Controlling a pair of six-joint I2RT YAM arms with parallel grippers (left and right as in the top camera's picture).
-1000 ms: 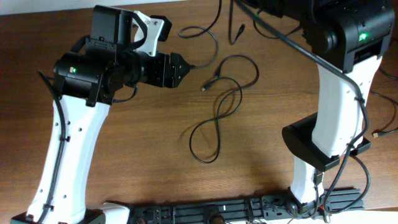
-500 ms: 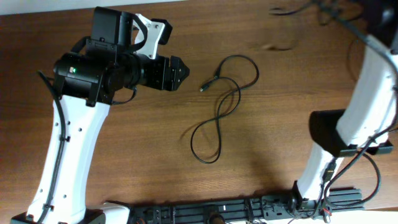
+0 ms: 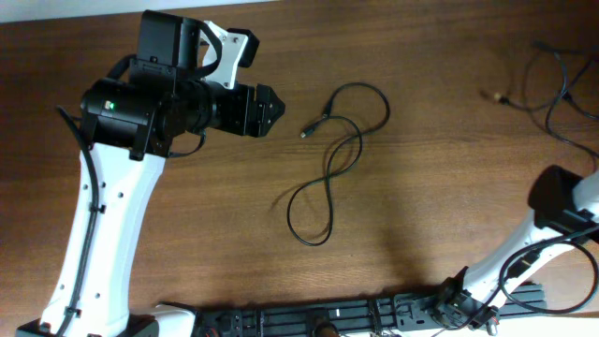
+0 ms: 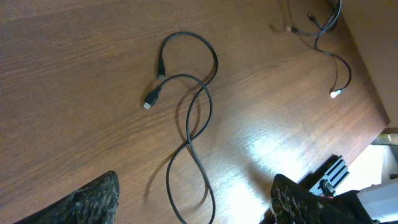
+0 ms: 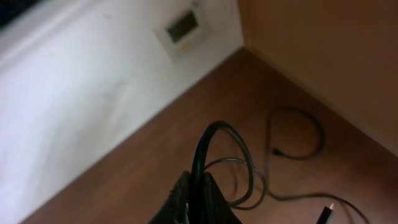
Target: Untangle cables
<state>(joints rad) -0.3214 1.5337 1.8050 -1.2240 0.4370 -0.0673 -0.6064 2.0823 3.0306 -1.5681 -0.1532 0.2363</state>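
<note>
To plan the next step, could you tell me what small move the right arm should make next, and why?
Probably lower the right end effector and open it. It appears shut on a black cable, held far from the looped cable, so the two look separated and the held one could be laid down.

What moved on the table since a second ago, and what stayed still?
The right arm swung from over the table's top right out to the far right edge. Its jaws are shut on the other cable, which got dragged to the top right corner. The left arm, with jaws open, and the looped cable in the middle did not move.
</note>
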